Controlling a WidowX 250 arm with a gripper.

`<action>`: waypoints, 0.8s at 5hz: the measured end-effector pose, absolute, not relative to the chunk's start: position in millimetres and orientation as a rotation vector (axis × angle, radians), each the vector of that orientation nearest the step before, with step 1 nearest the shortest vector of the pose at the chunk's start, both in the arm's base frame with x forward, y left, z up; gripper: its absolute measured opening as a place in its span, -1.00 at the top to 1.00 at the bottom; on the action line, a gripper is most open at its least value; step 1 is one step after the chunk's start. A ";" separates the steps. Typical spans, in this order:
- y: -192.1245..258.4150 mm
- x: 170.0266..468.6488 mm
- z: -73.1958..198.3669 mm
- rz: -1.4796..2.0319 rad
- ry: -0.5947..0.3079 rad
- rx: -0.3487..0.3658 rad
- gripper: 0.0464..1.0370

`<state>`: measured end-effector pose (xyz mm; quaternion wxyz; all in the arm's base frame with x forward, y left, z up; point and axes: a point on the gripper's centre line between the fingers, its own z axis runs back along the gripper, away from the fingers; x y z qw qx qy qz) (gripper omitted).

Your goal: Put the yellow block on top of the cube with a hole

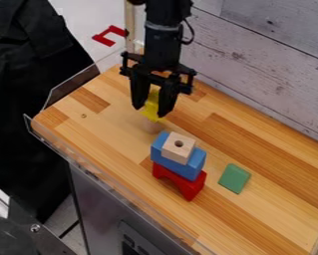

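The robot's black hand (150, 110) hangs over the bench (98, 122), its two fingers parted by the width of the yellow block (151, 105), which sits between them and appears gripped. The block's longer side looks roughly upright, its lower end reaching down past the fingers. Just below it in the view is a pale, rounded wooden piece (151, 125); whether they touch, I cannot tell.

The cube with a hole (178, 148) lies from the hand toward the camera and slightly to the right, its hole facing up. It rests on a blue block (180, 165), which sits on a red arch (180, 182). The coming move likely turns on that offset: toward the camera and a little right, ending centred over the cube, high enough to clear the stack. Farther from the hand, right of the stack, a green block (234, 178) lies on the bench.
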<state>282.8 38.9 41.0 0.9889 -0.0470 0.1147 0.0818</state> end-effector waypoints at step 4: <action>27.8 272.9 148.9 0.275 0.071 0.042 0.05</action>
